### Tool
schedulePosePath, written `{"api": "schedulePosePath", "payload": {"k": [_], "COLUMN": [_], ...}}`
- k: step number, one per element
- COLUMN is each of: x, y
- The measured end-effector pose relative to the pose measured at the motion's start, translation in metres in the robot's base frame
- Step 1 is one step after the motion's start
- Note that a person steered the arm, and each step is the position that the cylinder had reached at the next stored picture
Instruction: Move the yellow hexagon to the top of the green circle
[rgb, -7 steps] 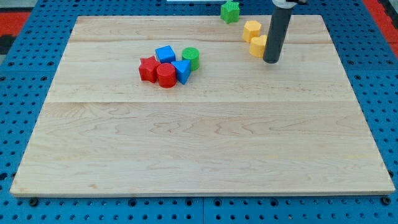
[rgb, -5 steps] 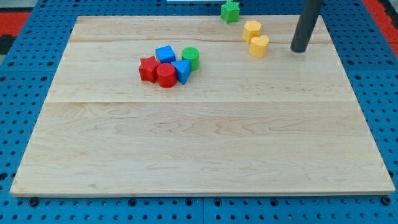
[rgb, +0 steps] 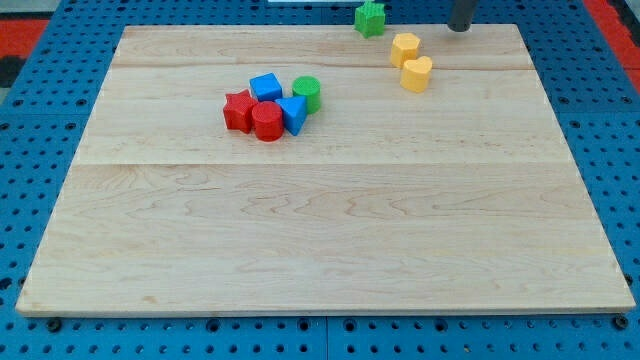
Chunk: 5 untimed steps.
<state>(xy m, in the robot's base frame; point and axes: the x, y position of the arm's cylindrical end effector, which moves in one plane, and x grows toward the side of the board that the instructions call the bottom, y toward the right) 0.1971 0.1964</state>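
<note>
The yellow hexagon (rgb: 405, 47) lies near the view's top right on the wooden board (rgb: 320, 220). A yellow heart-shaped block (rgb: 417, 73) sits just below it, touching it. The green circle (rgb: 307, 92) is the right-hand top piece of a cluster left of centre. My tip (rgb: 459, 28) is at the view's top edge, to the right of and slightly above the yellow hexagon, apart from it. Only the rod's lowest part shows.
The cluster also holds a blue cube (rgb: 265, 87), a blue triangle (rgb: 293, 113), a red cylinder (rgb: 267, 121) and a red star (rgb: 239, 110). A green star block (rgb: 370, 17) sits at the board's top edge, left of the hexagon.
My tip has moved from beside the yellow heart's right side up and to the right, to the view's top edge. No block has moved.
</note>
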Motion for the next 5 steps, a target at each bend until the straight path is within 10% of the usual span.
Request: {"api": "schedulePosePath", "payload": {"k": [5], "x": [0.05], "y": [-0.124]}}
